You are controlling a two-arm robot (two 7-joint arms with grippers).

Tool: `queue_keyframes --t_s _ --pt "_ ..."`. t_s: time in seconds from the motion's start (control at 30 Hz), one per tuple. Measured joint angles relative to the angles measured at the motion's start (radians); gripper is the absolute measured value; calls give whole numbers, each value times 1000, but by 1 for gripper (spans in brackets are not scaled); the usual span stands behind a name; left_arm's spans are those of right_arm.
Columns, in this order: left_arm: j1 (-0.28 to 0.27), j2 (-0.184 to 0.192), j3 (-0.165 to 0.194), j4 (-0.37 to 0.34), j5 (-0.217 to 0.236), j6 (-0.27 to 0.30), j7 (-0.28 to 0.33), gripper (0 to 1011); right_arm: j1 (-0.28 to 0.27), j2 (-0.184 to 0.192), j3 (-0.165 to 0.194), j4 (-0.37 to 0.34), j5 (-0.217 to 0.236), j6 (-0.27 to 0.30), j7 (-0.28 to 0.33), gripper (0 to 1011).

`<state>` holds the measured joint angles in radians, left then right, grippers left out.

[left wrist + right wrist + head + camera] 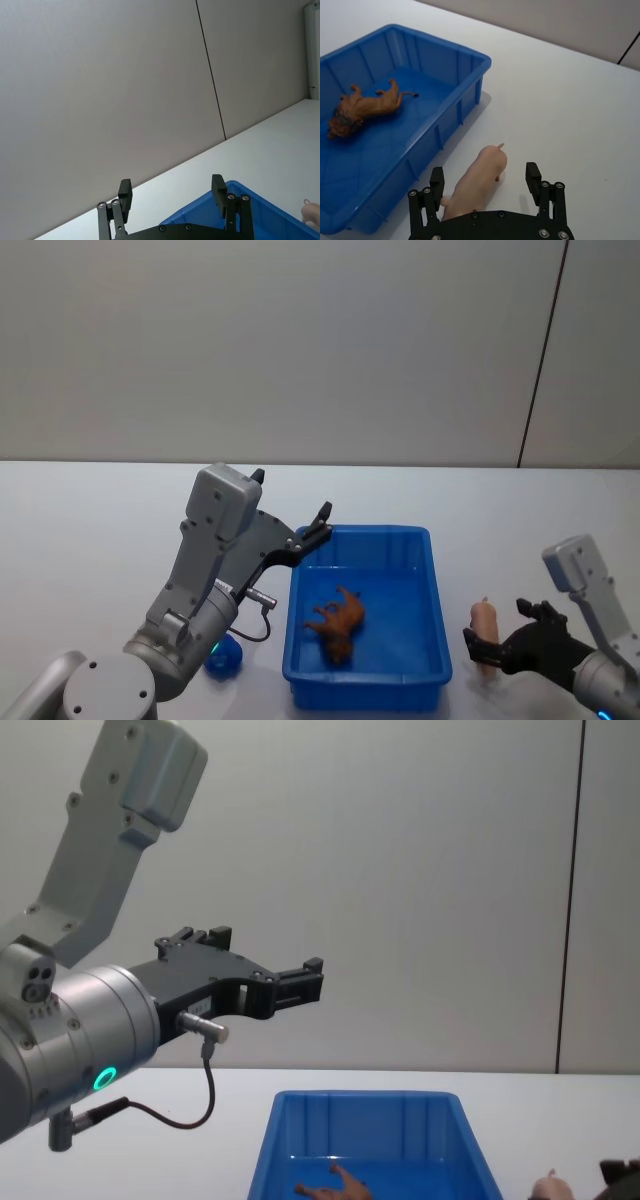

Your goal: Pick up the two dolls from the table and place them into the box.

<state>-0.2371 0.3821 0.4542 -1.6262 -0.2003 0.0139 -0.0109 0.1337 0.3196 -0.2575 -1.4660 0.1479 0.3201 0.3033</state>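
The table (pixel 80 540) was a flat, plain white top with a matt look. One box (pixel 365 532) stood on it, well short of its far edge: a bright blue bin of smooth plastic, rectangular, with sloping ribbed walls and a thick rim.

Two grey arms with black grippers were at work. The left gripper (pixel 171 187) hung raised over the box's far left corner, its two flat fingers spread wide and holding nothing. The right gripper (pixel 485 172) was low over the table, outside the box's right wall and toward its near right corner. Its fingers were also wide apart, one on each side of the pink doll, not closed on it. Whether either finger touched the doll could not be told.

There were two dolls, small moulded animals with thin legs. The brown doll (pixel 340 625), maned and tailed, lay on its side on the box floor, toward the near wall. The pink doll (pixel 470 185), smooth and rounded, lay on the table just beside the box's right wall.

One dark blue round lump (pixel 225 658) sat on the table by the box's near left corner, partly behind the left arm.
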Motion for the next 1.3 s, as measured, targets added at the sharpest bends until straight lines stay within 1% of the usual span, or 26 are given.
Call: queue_keyframes --t_s 0.27,0.37,0.4,0.5,0.53,0.57,0.6,0.7,0.73,0.77,0.8,0.93,1.0,1.1,1.3 --pt "0 0 0 0 0 0 0 1001 10 -10 -9 27 -9 37 0 1001" --pt "0 0 0 0 0 0 0 1001 12 -13 -11 34 -11 48 1 960" --pt "0 0 0 0 0 0 0 1001 13 -14 -13 37 -13 54 2 921" --pt "0 0 0 0 0 0 0 1001 14 -15 -14 40 -14 62 3 878" --pt "0 0 0 0 0 0 0 1001 14 -16 -15 42 -14 67 4 821" --pt "0 0 0 0 0 0 0 1001 14 -16 -15 43 -15 69 4 806" --pt "0 0 0 0 0 0 0 1001 14 -17 -16 43 -15 70 4 755" --pt "0 0 0 0 0 0 0 1001 15 -18 -17 44 -15 75 4 691" --pt "0 0 0 0 0 0 0 1001 15 -18 -17 44 -15 75 4 631" --pt "0 0 0 0 0 0 0 1001 15 -18 -17 44 -15 75 3 617" --pt "0 0 0 0 0 0 0 1002 15 -18 -17 44 -15 75 2 575" --pt "0 0 0 0 0 0 0 1001 14 -18 -17 41 -15 72 -2 476" --pt "0 0 0 0 0 0 0 1001 13 -18 -17 36 -15 64 -6 383" --pt "0 0 0 0 0 0 0 1001 11 -18 -16 29 -13 51 -13 366" --pt "0 0 0 0 0 0 0 1001 9 -18 -12 11 -4 15 -35 366"
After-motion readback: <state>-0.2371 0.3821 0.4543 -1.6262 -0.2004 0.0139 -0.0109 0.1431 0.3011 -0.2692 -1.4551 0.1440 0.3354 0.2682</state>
